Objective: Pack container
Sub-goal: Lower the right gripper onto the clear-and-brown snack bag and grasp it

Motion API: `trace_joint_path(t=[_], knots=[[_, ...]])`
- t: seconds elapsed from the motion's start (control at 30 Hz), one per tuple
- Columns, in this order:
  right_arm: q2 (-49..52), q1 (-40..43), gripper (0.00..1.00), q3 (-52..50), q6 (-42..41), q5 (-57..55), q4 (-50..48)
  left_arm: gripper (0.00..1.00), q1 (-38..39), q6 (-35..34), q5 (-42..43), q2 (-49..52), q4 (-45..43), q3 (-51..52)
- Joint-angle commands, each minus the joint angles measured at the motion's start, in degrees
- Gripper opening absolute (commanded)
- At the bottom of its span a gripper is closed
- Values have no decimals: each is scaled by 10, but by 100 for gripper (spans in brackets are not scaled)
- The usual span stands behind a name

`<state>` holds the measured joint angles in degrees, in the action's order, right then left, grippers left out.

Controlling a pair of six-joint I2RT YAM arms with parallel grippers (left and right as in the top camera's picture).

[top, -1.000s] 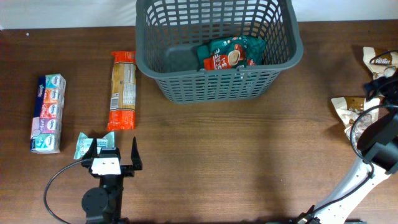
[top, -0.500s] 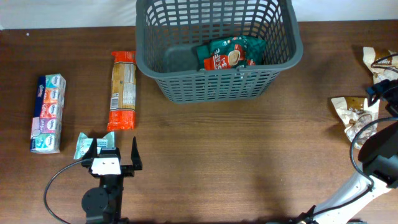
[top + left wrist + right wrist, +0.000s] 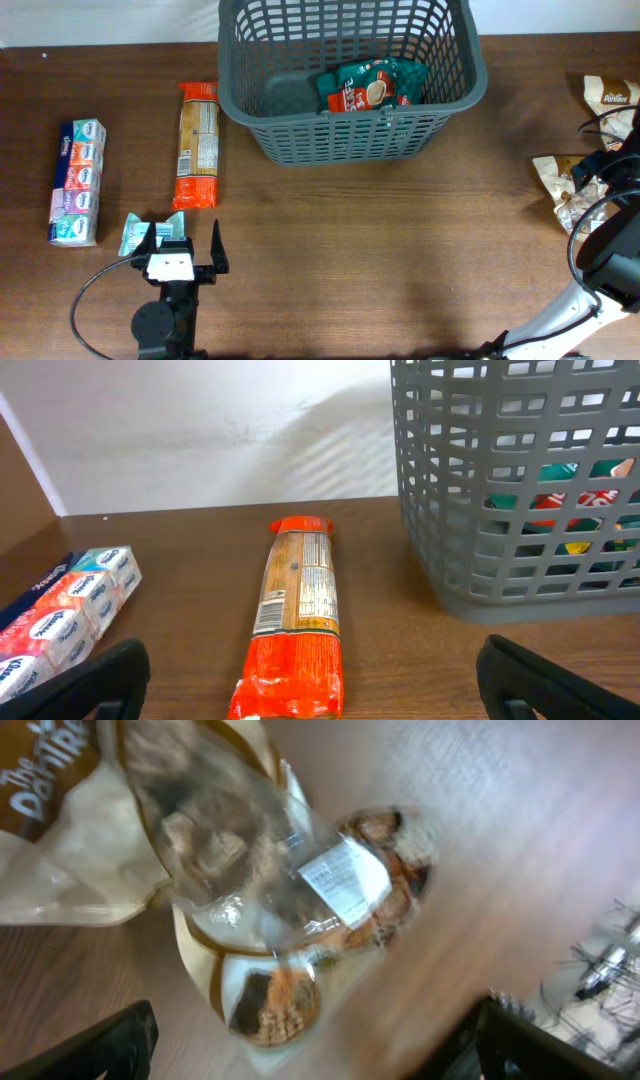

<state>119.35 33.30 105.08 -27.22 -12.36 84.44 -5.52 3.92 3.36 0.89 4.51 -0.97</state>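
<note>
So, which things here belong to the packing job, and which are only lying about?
Job, likely: large dark grey plastic basket; green foil packet inside it; long orange cracker packet; blue-orange tissue multipack; small teal sachet; two brown-and-cream snack bags.
Lying about: nothing; the black cable loop is the left arm's own.

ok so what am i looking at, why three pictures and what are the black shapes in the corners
Two robot arms work at a table. One picture looks down from above; the other two come from cameras on the wrists, so the black shapes are each gripper's own fingers. The left gripper and right gripper are both open, holding nothing. A grey basket holds a green packet; outside lie an orange packet, tissues, a small teal packet and brown snack bags.
</note>
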Motion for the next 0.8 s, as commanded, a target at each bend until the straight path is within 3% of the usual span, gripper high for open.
trace_joint_path(t=[0.0, 0.3, 0.77], knots=[[-16, 5, 99, -21, 99, 1, -27, 99, 3, 9, -4, -5, -1, 5], [-16, 5, 99, -26, 349, 110, -57, 99, 3, 9, -4, -5, -1, 5], [-16, 5, 99, -26, 510, 62, -109, 99, 3, 9, -4, -5, -1, 5]])
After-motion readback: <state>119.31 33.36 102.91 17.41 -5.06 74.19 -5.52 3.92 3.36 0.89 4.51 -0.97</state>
